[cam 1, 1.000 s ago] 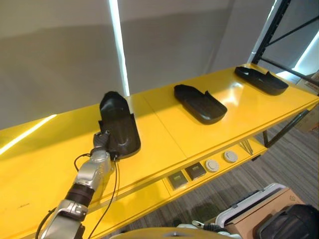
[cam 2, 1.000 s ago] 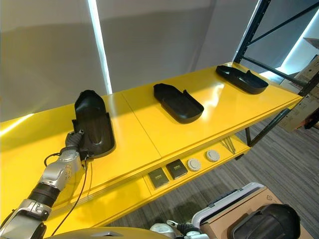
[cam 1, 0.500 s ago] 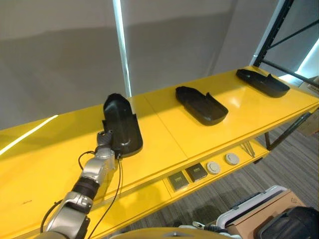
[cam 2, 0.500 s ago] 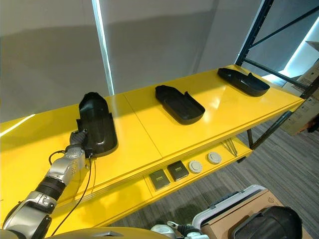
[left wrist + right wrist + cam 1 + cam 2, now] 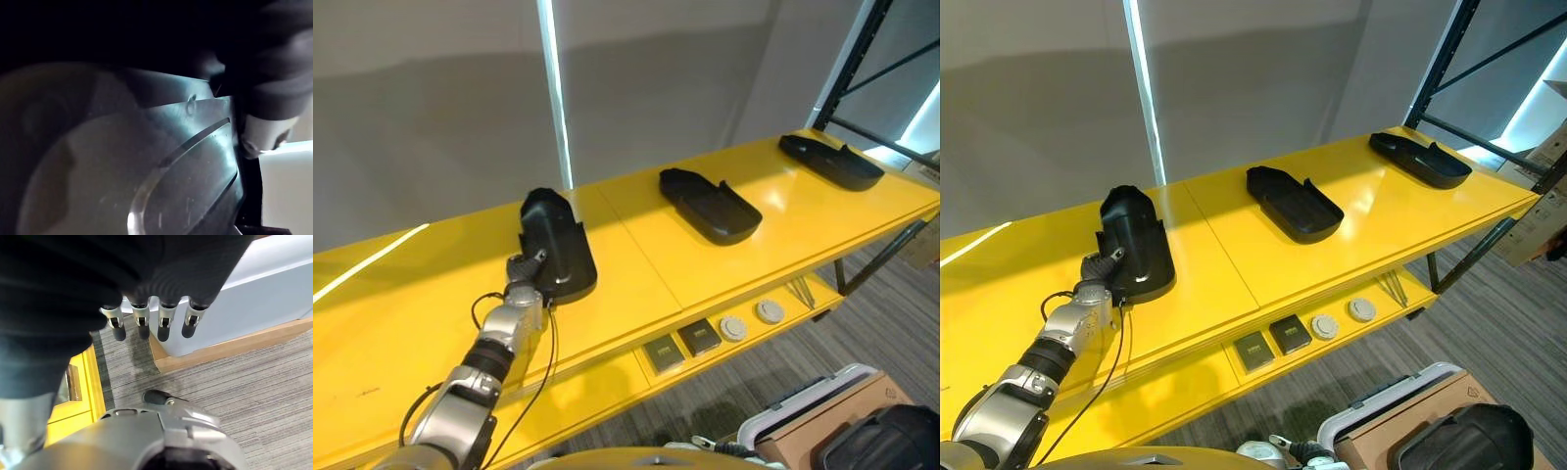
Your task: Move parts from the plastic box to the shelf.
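A black moulded part [image 5: 558, 250] lies on the yellow shelf [image 5: 636, 269] at its left end. My left hand [image 5: 523, 274] is at the part's near end, fingers opening at its edge. In the left wrist view the part's glossy inside [image 5: 161, 166] looms close, with a finger [image 5: 266, 134] at its rim. My right hand [image 5: 142, 320] hangs with fingers straight and holds nothing, over the carpet beside the pale plastic box [image 5: 254, 293]. That box [image 5: 803, 411] shows at the lower right with another black part [image 5: 891, 441] in it.
Two more black parts rest on the shelf, one in the middle [image 5: 710, 206] and one at the far right [image 5: 832, 162]. Small square and round pieces [image 5: 705, 338] lie on the lower ledge. A dark rack post [image 5: 1440, 69] rises at the right.
My left arm has stretched forward and the black part has been lowered onto the shelf. The view itself shifted slightly.
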Controlling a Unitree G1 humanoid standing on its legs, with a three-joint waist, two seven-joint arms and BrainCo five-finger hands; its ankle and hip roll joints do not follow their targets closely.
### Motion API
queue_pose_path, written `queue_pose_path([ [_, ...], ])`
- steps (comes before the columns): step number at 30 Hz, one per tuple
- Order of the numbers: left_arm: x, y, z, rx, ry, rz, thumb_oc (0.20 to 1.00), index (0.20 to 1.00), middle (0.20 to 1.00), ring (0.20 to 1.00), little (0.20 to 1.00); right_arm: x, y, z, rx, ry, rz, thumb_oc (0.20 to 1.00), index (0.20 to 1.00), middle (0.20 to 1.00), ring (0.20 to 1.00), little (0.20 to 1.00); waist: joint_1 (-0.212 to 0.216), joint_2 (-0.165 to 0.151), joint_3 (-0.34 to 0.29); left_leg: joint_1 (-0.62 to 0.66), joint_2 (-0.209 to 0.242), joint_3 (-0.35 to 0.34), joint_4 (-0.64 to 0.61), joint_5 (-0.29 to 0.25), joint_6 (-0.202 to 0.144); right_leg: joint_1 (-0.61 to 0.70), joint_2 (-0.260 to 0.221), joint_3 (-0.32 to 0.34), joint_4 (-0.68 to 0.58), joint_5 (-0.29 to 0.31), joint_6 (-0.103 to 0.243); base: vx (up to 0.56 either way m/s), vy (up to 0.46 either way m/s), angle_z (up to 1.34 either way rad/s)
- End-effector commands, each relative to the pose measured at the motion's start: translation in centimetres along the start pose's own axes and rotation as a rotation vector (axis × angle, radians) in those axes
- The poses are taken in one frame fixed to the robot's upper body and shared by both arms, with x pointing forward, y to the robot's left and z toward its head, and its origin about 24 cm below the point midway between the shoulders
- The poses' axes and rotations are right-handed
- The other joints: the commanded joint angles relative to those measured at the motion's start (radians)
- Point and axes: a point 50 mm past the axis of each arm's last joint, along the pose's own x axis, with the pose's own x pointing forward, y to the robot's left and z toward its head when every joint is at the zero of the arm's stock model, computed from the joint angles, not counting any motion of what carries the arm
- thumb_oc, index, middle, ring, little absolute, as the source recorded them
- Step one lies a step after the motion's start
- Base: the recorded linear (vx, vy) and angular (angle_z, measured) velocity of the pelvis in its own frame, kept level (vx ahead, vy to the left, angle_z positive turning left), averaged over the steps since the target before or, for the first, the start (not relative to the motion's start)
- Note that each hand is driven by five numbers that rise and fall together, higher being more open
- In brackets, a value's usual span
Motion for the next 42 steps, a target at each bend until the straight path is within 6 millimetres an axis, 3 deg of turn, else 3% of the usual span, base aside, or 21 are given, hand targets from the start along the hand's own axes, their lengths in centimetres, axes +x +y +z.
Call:
queue_pose_path([
  [1, -0.8, -1.3, -5.9, 0.046, 0.221, -0.002, 1.0, 1.0, 1.0, 1.0, 1.0, 0.0, 2.0, 0.9, -0.029, -0.006, 0.059, 1.0, 1.0, 1.0, 1.0, 1.0, -0.021, 0.02, 0.113, 0.078, 0.007, 0.017, -0.001, -0.083, 0.023, 0.088, -0.018, -0.018, 0.004, -0.089, 0.055, 0.0, 0.0, 0.0],
  [12, -0.5, 0.6, -1.3, -0.029, -0.025, 0.058, 1.0, 1.0, 1.0, 1.0, 1.0, 0.2, 1.4, 0.3, -0.009, 0.002, 0.048, 1.0, 1.0, 1.0, 1.0, 1.0, -0.002, 0.03, 0.122, 0.081, 0.005, 0.004, -0.001, -0.086, 0.023, 0.096, -0.022, -0.029, 0.004, -0.092, 0.054, 0.0, 0.0, 0.0],
  [18, -2.3, 2.3, 4.0, -0.08, -0.267, -0.016, 1.0, 1.0, 1.0, 1.0, 1.0, 0.3, 0.9, -0.4, 0.022, 0.01, 0.035, 1.0, 1.0, 1.0, 1.0, 1.0, 0.028, 0.035, 0.128, 0.075, 0.004, -0.01, -0.001, -0.087, 0.023, 0.098, -0.027, -0.049, 0.004, -0.092, 0.052, 0.01, 0.006, 0.08],
  [21, -3.1, 2.8, 5.1, -0.096, -0.33, -0.052, 1.0, 1.0, 1.0, 1.0, 1.0, 0.3, 0.8, -0.4, 0.028, 0.009, 0.032, 1.0, 1.0, 1.0, 1.0, 1.0, 0.036, 0.035, 0.13, 0.072, 0.004, -0.013, -0.001, -0.086, 0.023, 0.099, -0.027, -0.055, 0.004, -0.093, 0.051, 0.0, 0.003, 0.07],
  [42, -5.7, 2.5, 6.2, -0.182, -0.401, -0.35, 1.0, 1.0, 1.0, 1.0, 1.0, 0.2, -0.1, -0.1, 0.019, 0.01, 0.01, 1.0, 1.0, 1.0, 1.0, 1.0, 0.057, 0.041, 0.126, 0.07, 0.0, -0.019, -0.001, -0.084, 0.022, 0.1, -0.034, -0.074, 0.004, -0.086, 0.055, 0.0, 0.003, 0.03],
])
